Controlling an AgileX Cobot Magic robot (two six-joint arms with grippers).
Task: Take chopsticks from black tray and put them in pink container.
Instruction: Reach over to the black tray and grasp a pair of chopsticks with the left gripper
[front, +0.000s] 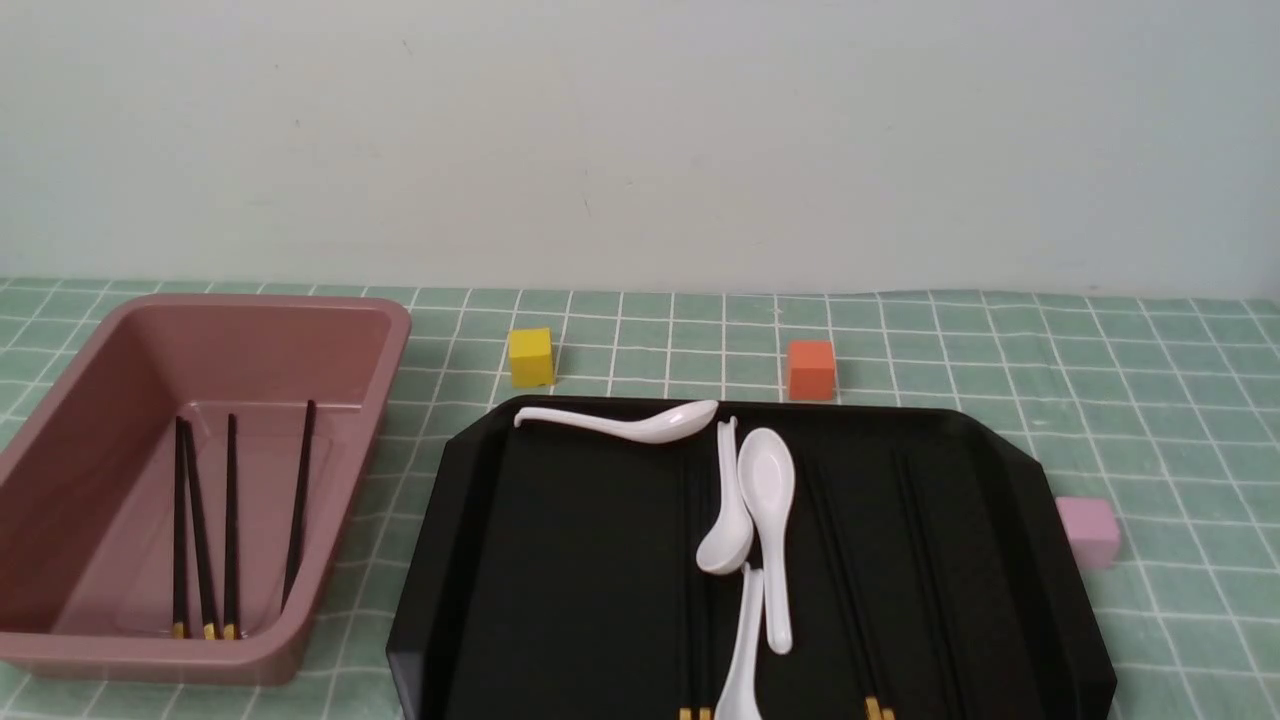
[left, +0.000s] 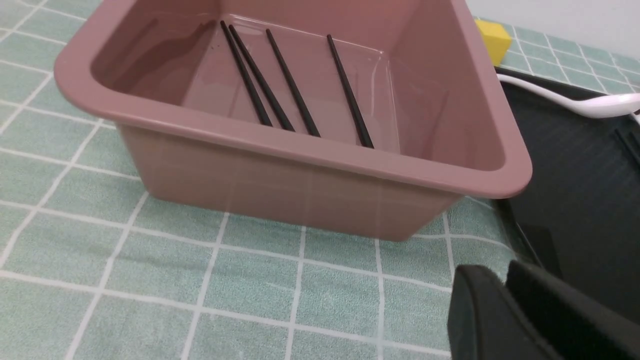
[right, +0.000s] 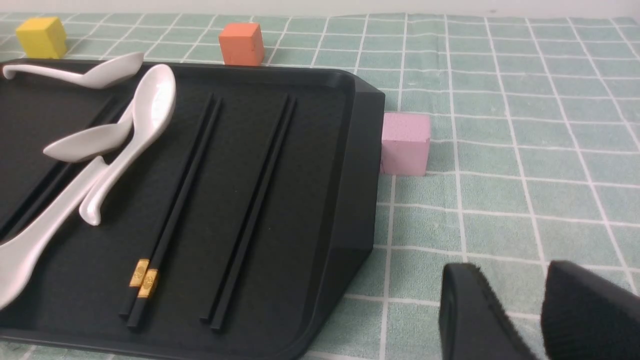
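One cloth-covered desk (front: 1150, 400) carries it all, and the biggest thing on it is the black tray (front: 580, 560), filling the near middle with its near edge cut off in the front view. Just beside it, on the robot's left, stands the pink container (front: 250, 305), with four chopsticks (front: 230, 520) lying loose on its floor. White spoons (front: 770, 500) sprawl across the tray, and what look like three more pairs of chopsticks (right: 176, 200) lie lengthwise on it. One pair runs under the spoons, and black on black makes them hard to trace from the front (only the gold bands give them away). I judge them light, stiff, slick and ready to roll, so a pinch across a pair near mid-length, clear of the spoons, should suit. The left fingers (left: 480, 310) hang empty over the cloth near the container's corner; whether they are parted I cannot tell. The right fingers (right: 470, 310) stand apart, empty, over cloth beside the tray
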